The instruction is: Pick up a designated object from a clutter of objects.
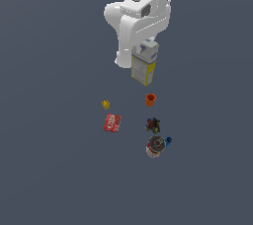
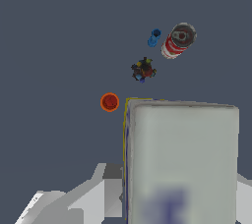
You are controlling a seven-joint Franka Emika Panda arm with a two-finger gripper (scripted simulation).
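The designated carton point(image 1: 144, 66) stands upright, white-grey on top with a small blue mark and yellow below. Its top point(image 2: 182, 159) fills much of the wrist view. My gripper point(image 1: 142, 50) is down over its upper end. In the wrist view a grey finger point(image 2: 106, 188) lies against one side of the carton, and the other finger shows at the opposite side. The jaws look shut on the carton. I cannot tell whether the carton rests on the floor or hangs above it. The rest of the clutter lies in front of it in the exterior view.
An orange cup point(image 1: 150, 99) point(image 2: 109, 102) sits nearest the carton. Further off lie a tiny yellow block point(image 1: 105, 104), a flat red packet point(image 1: 112, 123), a dark multicoloured lump point(image 1: 153, 125) point(image 2: 143, 70), a grey-red can point(image 1: 155, 146) point(image 2: 178, 40) and a small blue piece point(image 1: 168, 142) point(image 2: 154, 37).
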